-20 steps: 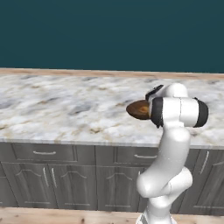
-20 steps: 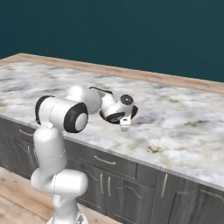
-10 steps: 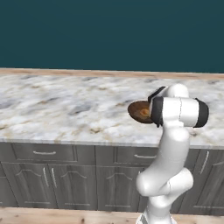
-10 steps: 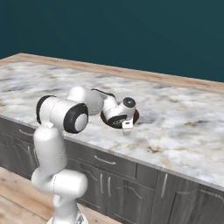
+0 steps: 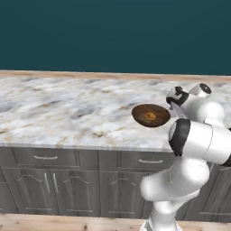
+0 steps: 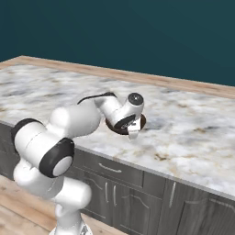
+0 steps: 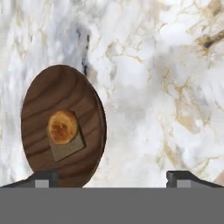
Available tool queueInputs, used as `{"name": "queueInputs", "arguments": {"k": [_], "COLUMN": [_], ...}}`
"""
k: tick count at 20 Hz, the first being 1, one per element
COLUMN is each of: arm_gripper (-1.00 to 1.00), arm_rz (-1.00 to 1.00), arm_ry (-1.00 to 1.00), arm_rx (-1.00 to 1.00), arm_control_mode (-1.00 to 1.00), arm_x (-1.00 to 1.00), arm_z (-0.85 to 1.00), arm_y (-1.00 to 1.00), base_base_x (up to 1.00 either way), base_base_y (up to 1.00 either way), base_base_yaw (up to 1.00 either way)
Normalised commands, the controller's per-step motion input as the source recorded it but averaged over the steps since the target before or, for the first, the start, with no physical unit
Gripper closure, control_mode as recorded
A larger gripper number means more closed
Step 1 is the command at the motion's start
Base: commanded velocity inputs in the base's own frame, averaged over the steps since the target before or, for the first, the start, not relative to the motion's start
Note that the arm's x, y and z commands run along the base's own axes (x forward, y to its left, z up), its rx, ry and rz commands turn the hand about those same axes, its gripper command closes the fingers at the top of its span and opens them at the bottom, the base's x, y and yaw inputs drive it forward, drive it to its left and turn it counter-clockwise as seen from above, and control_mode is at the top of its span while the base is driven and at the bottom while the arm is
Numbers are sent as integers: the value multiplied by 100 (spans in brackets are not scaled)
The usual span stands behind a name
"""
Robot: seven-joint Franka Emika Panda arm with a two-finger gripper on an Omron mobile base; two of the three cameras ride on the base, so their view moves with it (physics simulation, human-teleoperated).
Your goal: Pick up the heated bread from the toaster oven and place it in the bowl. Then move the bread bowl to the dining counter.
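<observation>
Hand view looks straight down on the dining counter [image 7: 166, 87], its white-grey marble veined with brown, where the bowl [image 7: 63, 124] sits with the heated bread [image 7: 62, 127] lying near its middle. The two dark fingertips [image 7: 43, 177] of the gripper [image 7: 111, 178] stand wide apart at the bottom edge, one over the near rim of the bowl and the other over bare marble, with nothing between them. In the left base view the bowl [image 5: 151, 115] rests on the counter [image 5: 67, 108] about midway between its front and back edges, the bread [image 5: 150, 116] a small orange spot inside, with the gripper [image 5: 173, 100] just beside its right rim. In the right base view the hand [image 6: 130, 120] hangs over the bowl [image 6: 141, 121], hiding most of it.
</observation>
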Motion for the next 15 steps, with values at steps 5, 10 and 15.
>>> {"name": "queueInputs", "arguments": {"k": [5,10,15], "arm_gripper": [-100,-100,-100], "arm_rz": [0,0,0], "arm_ry": [-28,-50,-58], "arm_rx": [-3,-17,-25], "arm_control_mode": [-100,-100,-100], "arm_x": [-100,-100,-100], "arm_z": [69,8,-9], "arm_y": [-4,12,61], "base_base_x": [0,0,0], "base_base_y": [0,0,0], "base_base_yaw": [0,0,0]}}
